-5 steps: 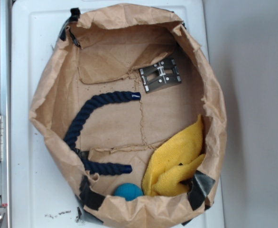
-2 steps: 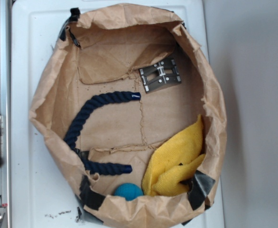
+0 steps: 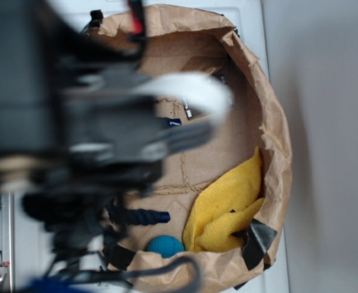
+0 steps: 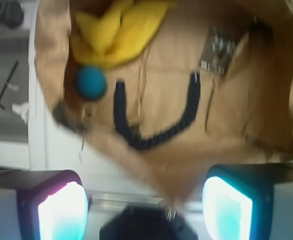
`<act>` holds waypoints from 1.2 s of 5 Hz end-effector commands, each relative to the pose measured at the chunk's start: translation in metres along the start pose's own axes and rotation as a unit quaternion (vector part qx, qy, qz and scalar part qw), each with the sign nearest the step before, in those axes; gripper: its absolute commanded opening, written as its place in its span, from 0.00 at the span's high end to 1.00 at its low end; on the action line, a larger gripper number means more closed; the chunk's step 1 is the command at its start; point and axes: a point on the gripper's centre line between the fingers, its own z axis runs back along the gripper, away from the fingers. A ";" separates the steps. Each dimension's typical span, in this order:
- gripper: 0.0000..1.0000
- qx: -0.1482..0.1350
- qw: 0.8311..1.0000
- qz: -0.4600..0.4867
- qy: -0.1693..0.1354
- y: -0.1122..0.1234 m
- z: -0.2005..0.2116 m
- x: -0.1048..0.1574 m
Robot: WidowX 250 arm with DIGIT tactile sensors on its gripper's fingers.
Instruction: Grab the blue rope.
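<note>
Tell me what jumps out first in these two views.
In the exterior view, the blurred arm fills the left, hiding most of the paper bag. In the wrist view the open gripper frames the navy rope, curved in a U, with a teal ball and yellow cloth beside it.

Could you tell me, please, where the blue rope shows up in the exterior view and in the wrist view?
Exterior: only two bits of the blue rope show, one near the middle of the paper bag, one at its lower left; the blurred arm hides the rest.
Wrist: the whole rope curves like a U at centre, ends pointing up.
Shared landmark: the teal ball beside one rope end.
</note>
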 end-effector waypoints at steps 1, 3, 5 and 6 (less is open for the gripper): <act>0.00 -0.031 0.991 -0.100 -0.086 0.005 0.003 0.042; 0.00 -0.035 0.992 -0.103 -0.069 0.025 -0.026 0.023; 0.00 -0.035 0.992 -0.103 -0.069 0.025 -0.026 0.023; 0.00 -0.035 0.992 -0.103 -0.069 0.025 -0.026 0.023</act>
